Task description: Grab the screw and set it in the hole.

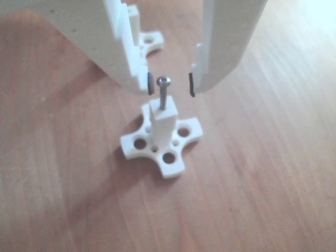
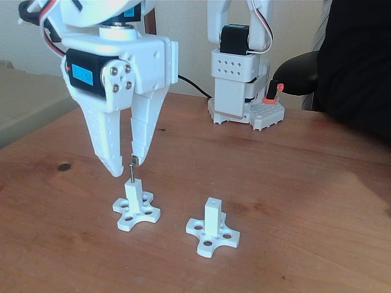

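The white two-finger hand (image 1: 170,86) hangs directly above the left-hand white plastic post with the cross-shaped base (image 2: 135,210). Its fingers (image 1: 134,58) stand apart, one on each side of the small silvery round-headed screw (image 1: 164,93), with a visible gap on both sides in the other view. In the fixed view the nearer fingertip appears to sit against the screw head, so light contact on that side cannot be ruled out.

The screw stands upright with its shank entering the hole (image 1: 162,109) in the top face of the post. Most of the shank remains exposed above the post, so the seating appears shallow.

Hazards from this position:
- A sideways drift of the hand would bring a finger pad against the head and tip the screw out.
- A lift with a pad touching the head could drag the screw up.
- A downward move could strike the post and slide its light base across the wooden worktop (image 2: 305,183).

Surroundings: a second white post on a cross base (image 2: 212,227) stands to the right in the fixed view, well apart. A second white robot arm on its base (image 2: 239,79) stands at the back of the worktop. A small dark round spot (image 2: 63,166) lies at the left. A dark-clothed person (image 2: 360,61) sits at the right edge. None obstructs a straight upward retreat.
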Robot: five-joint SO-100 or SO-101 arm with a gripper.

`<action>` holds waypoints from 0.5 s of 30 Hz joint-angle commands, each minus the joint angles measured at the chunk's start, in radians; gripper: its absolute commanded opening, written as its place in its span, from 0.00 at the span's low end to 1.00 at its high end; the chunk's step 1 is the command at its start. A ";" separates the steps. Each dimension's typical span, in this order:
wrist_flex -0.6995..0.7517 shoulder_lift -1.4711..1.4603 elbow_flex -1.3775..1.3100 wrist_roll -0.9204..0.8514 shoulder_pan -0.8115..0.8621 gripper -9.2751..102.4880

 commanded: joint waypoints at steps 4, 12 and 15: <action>0.008 0.021 -0.083 -0.009 -0.015 0.15; 0.009 0.018 -0.083 -0.009 -0.021 0.15; 0.006 0.017 -0.081 -0.009 -0.021 0.14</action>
